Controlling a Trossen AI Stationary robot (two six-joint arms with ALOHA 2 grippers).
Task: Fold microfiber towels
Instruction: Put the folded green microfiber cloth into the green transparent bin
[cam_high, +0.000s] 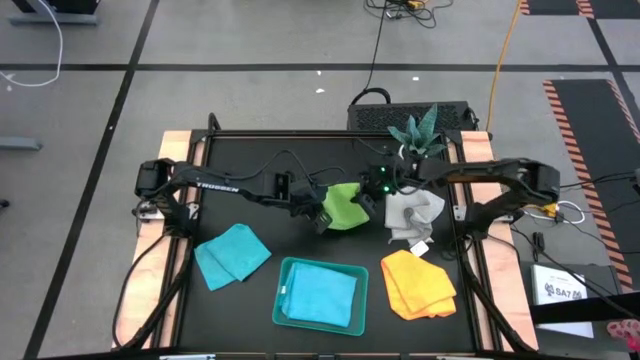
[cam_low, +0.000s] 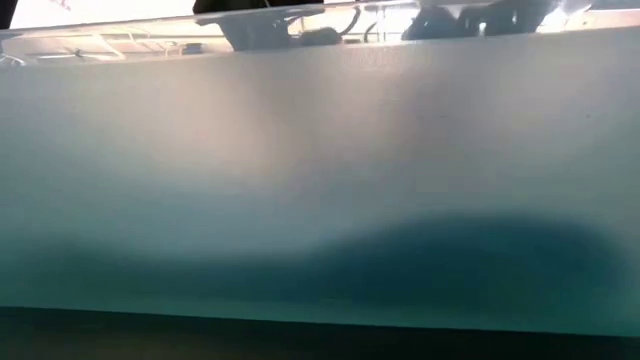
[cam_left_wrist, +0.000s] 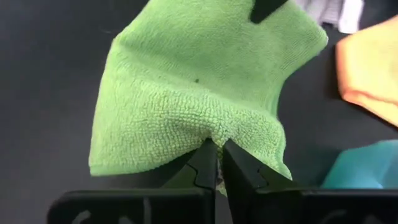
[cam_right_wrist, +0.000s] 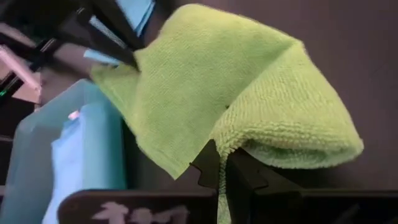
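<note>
The lime green towel (cam_high: 346, 205) hangs between my two grippers at mid-table. My left gripper (cam_high: 326, 216) is shut on its left side, my right gripper (cam_high: 368, 199) on its right side. The pale grey-white towel (cam_high: 414, 216) lies crumpled just right of them. A yellow-orange towel (cam_high: 418, 284) lies flat at the near right. One turquoise towel (cam_high: 232, 255) lies at the near left, and another (cam_high: 322, 295) lies in the teal tray (cam_high: 281, 290). In the low view the tray's wall (cam_low: 320, 200) fills the picture. My left gripper (cam_left_wrist: 218, 163) pinches a puckered spot on the green towel's edge (cam_left_wrist: 211, 129) between its two fingers, slanting down from the table's left. The cloth spreads away from the fingers toward the other gripper, held above the table. My right gripper (cam_right_wrist: 221, 163) pinches the green towel at a doubled-over edge (cam_right_wrist: 231, 138) between its two fingers, slanting down from the table's right. A rounded fold (cam_right_wrist: 311, 140) bulges beside the fingers. The cloth runs slack toward the left gripper (cam_right_wrist: 121, 43), off the table.
A potted green plant (cam_high: 418, 132) stands at the table's far edge, behind the right arm. The teal tray sits at the near edge, centre. Bare black tabletop (cam_high: 250, 160) shows at the far left.
</note>
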